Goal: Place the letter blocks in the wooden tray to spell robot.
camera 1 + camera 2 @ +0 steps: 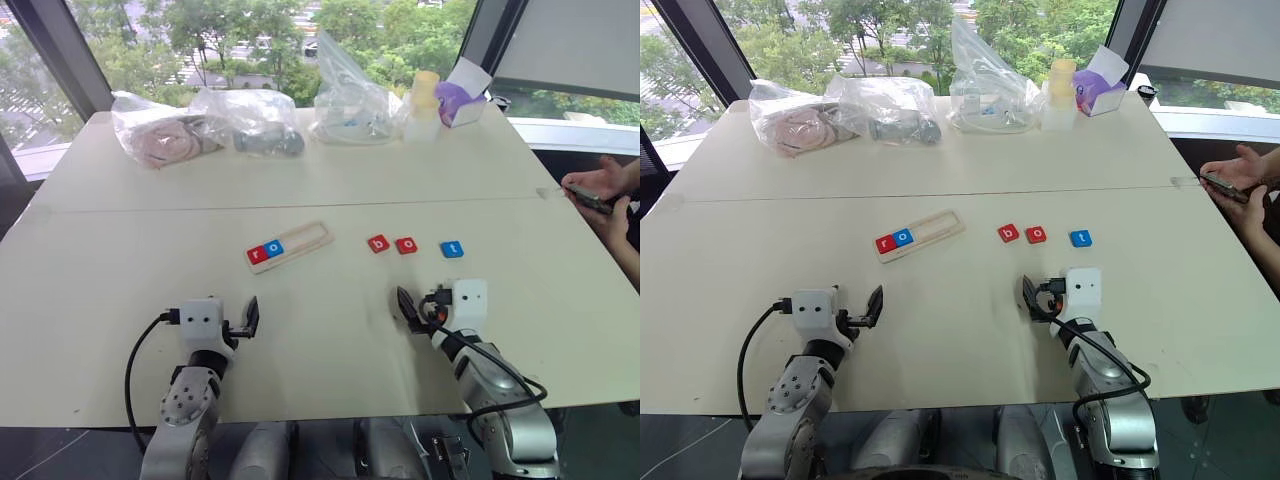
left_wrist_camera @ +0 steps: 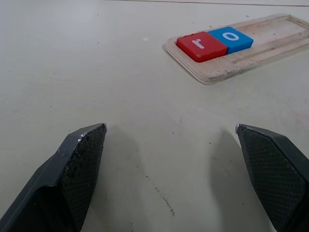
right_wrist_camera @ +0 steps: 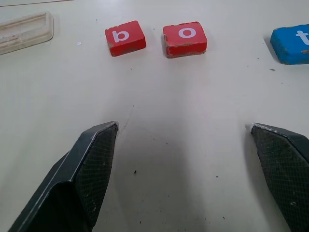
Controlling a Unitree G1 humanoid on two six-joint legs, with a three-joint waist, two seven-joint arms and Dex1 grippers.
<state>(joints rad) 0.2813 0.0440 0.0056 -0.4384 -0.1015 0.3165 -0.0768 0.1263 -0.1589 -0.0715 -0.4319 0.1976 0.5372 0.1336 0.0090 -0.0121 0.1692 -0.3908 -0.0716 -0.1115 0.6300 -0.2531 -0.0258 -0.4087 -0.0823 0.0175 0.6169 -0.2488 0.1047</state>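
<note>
The wooden tray [image 1: 305, 238] lies tilted at the table's middle. A red "r" block [image 1: 258, 255] and a blue "o" block [image 1: 274, 248] sit side by side at its left end. To the tray's right, three letter blocks lie loose in a row: red "b" [image 1: 378, 243], red "o" [image 1: 406, 245] and blue "t" [image 1: 452, 249]. My left gripper [image 2: 171, 128] hovers open near the front edge, short of the tray, holding nothing. My right gripper [image 3: 183, 125] is open and empty, just short of the red "b" [image 3: 125, 37] and red "o" [image 3: 185, 38].
Clear plastic bags [image 1: 250, 120] with items line the table's far edge, beside a yellow-capped bottle [image 1: 425, 100] and a purple box [image 1: 458, 103]. A person's hands [image 1: 600, 190] hold a device at the right edge. A seam [image 1: 300, 203] crosses the table.
</note>
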